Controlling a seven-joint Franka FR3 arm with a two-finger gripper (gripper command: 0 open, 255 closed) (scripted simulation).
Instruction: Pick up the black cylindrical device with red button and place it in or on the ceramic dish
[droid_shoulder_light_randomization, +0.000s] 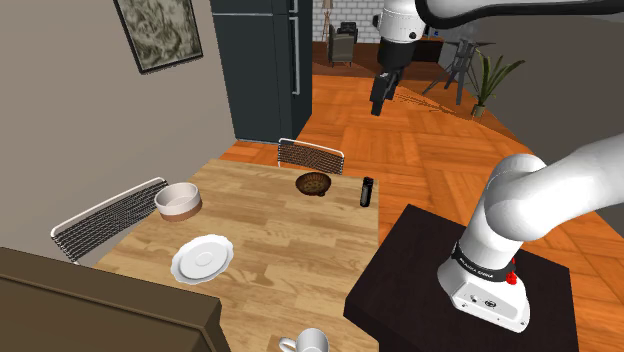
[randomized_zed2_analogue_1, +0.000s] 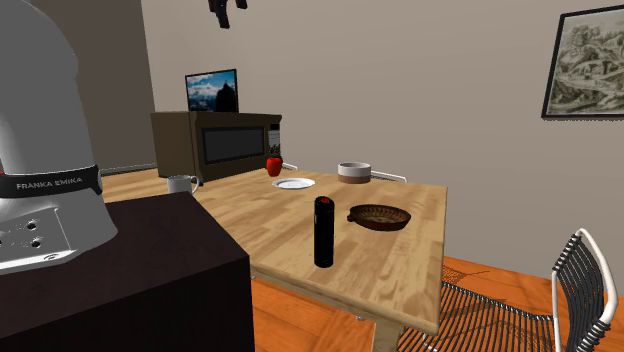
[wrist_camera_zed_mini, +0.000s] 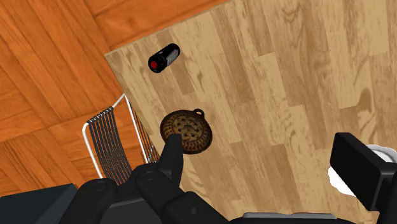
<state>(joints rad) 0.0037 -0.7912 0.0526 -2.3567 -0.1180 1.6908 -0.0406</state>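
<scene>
You are holding the jaws wide apart and empty, high above the desk (droid_shoulder_light_randomization: 270, 250), ready to descend; the black red-topped cylinder (droid_shoulder_light_randomization: 366, 191) is standing upright at the desk's edge, near the brown dish (droid_shoulder_light_randomization: 313, 184).

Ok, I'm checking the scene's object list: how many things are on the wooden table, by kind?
Bowls: 2, white bowl with tan base, brown woven bowl
Plates: 1, white round plate
Mugs: 1, white mug
Cylinders: 1, black cylinder with red button
Other: 1, red rounded object
Total: 6
</scene>
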